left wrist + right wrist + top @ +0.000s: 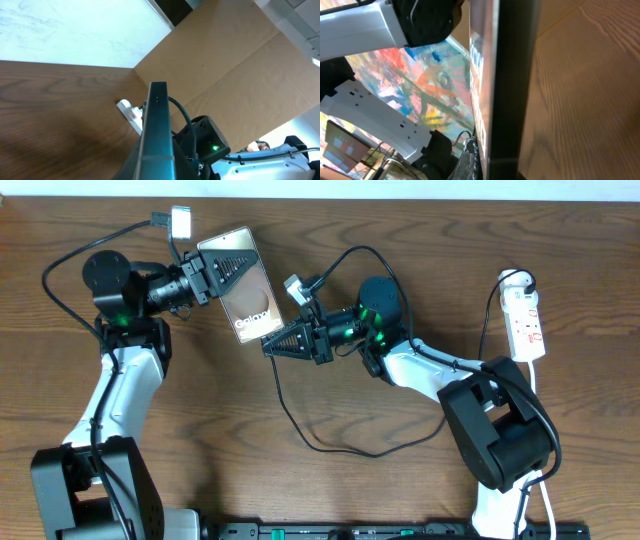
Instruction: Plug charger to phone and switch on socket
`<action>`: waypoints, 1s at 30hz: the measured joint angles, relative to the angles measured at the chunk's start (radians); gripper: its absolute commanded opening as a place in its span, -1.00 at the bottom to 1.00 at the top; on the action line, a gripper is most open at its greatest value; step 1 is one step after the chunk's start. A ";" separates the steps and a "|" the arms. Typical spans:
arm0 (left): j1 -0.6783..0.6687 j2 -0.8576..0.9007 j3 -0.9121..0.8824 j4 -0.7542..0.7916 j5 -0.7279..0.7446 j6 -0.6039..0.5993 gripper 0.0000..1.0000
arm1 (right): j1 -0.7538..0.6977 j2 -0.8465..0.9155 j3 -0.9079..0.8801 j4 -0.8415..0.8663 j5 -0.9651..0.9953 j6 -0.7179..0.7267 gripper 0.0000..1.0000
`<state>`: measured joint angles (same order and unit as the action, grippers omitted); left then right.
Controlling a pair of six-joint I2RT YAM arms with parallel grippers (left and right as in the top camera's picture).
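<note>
1. My left gripper (216,276): clamped on one end of the phone (250,305).
2. My right gripper (272,348): pinched shut on the charger (370,453) tip, just beside the phone's other end.
3. Phone: between my grippers, glossy "Galaxy" face up.

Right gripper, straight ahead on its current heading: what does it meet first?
The phone. The right gripper, shut on the charger, points at its lower end, and the right wrist view shows its edge close ahead. Height alignment is unclear overhead.

phone (250,305): glossy face | table (250,480): wood grain, matt | socket (526,322): white plastic
</note>
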<state>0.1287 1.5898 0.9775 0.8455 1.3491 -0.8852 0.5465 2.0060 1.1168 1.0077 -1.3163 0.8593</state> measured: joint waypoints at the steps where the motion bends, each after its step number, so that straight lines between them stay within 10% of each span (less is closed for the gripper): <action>1: 0.000 0.000 0.000 0.000 -0.003 -0.001 -0.85 | 0.000 0.000 0.000 0.003 0.003 0.001 -0.98; 30: -0.010 0.000 -0.001 -0.002 -0.008 0.000 -0.85 | -0.001 0.000 0.000 0.027 0.035 0.029 -0.96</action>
<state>0.1188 1.5894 0.9768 0.8440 1.3407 -0.8856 0.5453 2.0060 1.1168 1.0344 -1.2816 0.8883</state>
